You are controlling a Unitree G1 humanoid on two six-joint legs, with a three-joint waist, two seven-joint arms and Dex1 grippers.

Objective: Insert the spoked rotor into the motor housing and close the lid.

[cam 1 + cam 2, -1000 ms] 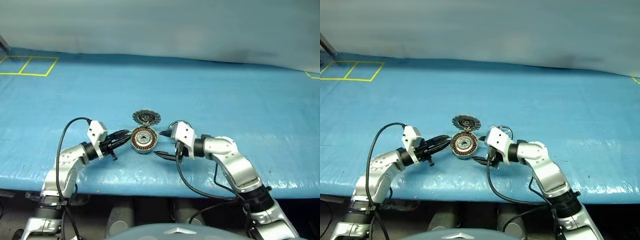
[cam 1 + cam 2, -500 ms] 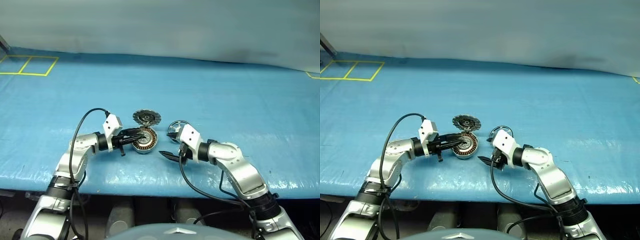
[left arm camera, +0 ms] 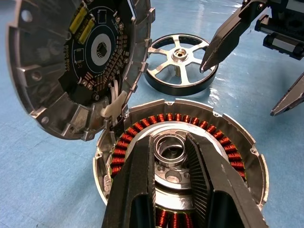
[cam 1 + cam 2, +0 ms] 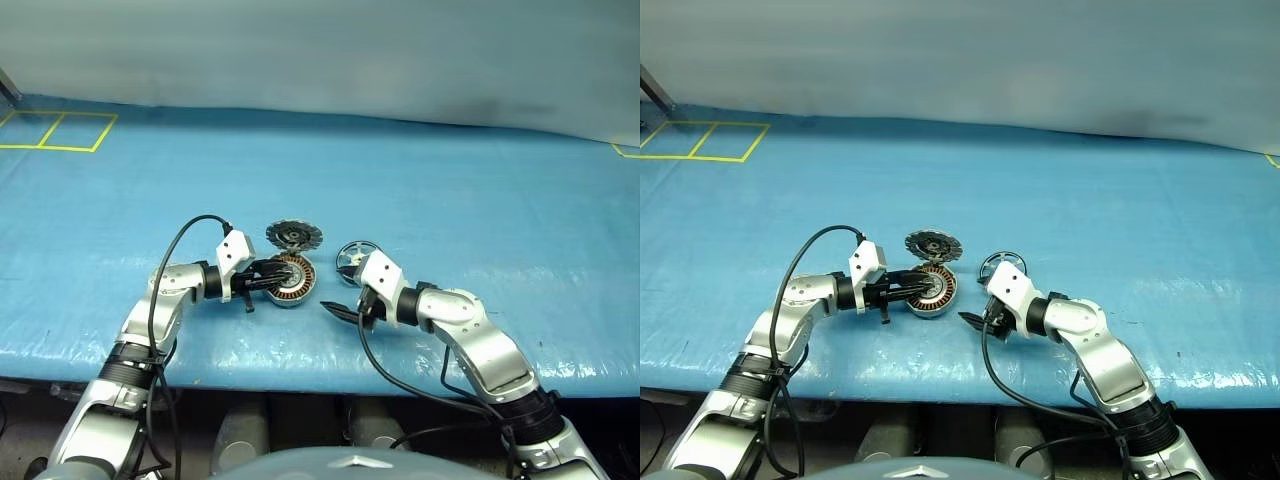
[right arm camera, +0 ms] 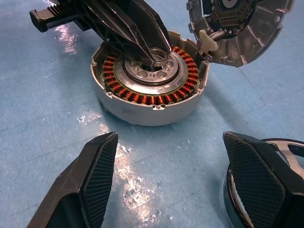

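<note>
spoked rotor [image 3: 179,66]: it lies flat on the blue tabletop [image 4: 480,210], at about three o'clock of the housing and just beside it. It is not yet in, so I judge the insertion still lies ahead.

motor housing [image 5: 149,83]: it sits upright with its ring of copper windings and central hub open to the top, which is how it must stand to take the rotor from above.

lid [image 3: 76,61]: it stands tilted up at about twelve o'clock of the housing, its circuit side facing the windings, and a white piece at its lower edge joins it to the housing rim. Propped back like this, it keeps the opening free.

left hand [image 3: 173,142]: I come in from about nine o'clock, my two fingers set narrow with their tips on either side of the small ring of the hub. I read this as a pinch that keeps the housing from sliding, though whether the tips truly press I cannot tell.

right hand [image 5: 171,175]: I hold it wide, with nothing in it, low over the tabletop at about four o'clock of the housing. One fingertip is close by the rotor's rim and the other is toward the housing. I judge this spread to be readied for taking the rotor by its rim.

risk: my left fingers cover the hub where the rotor has to seat, so I expect they must clear first.
</note>
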